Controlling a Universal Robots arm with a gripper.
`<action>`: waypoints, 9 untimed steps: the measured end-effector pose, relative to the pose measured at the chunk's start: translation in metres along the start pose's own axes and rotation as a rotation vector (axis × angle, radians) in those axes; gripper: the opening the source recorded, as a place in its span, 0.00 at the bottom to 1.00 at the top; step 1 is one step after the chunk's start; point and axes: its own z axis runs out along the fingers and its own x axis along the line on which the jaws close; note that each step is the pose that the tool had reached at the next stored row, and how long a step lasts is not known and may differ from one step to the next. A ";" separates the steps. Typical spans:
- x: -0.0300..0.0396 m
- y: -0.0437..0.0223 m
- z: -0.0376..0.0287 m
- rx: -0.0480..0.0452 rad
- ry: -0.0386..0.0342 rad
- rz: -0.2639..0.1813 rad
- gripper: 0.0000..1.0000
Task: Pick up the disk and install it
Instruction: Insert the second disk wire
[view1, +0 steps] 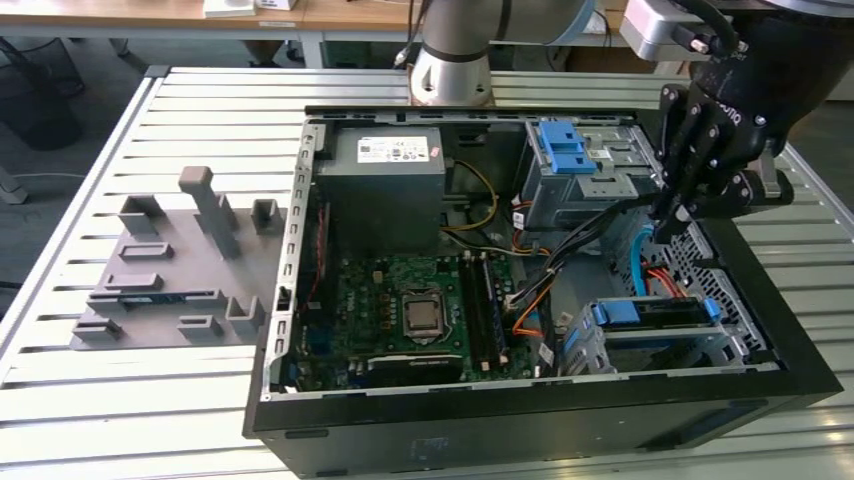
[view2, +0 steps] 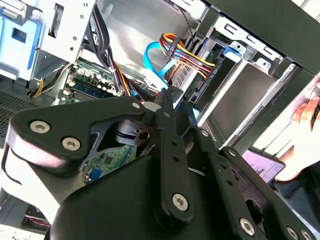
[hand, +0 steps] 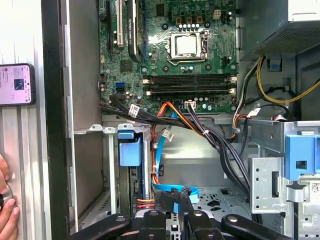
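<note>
Above the open computer case (view1: 534, 400), near its right edge in the exterior view, the gripper (view1: 677, 205) hangs with jaws clenched on nothing. The disk (view1: 654, 312) sits in its bay below. Loose cables (view1: 574, 245) nearby might snag the arm.

Black case (view1: 534, 415); green motherboard (view1: 400, 310). Grey power supply (view1: 387, 190) marked by a white sticker. Blue latch (view1: 567, 150) seen on a silver bay (view1: 587, 185). Blue, orange and black cables (hand: 172, 187). Black gripper (view1: 674, 215). Grey fixture plate (view1: 174, 270) set on a pale slatted table (view1: 80, 420).
</note>
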 end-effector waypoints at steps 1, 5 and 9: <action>-0.0008 0.0000 0.0002 0.0000 0.0001 0.000 0.25; -0.0053 0.0002 0.0034 0.0004 0.0106 0.000 0.25; -0.0079 0.0002 0.0077 0.0010 0.0252 -0.001 0.25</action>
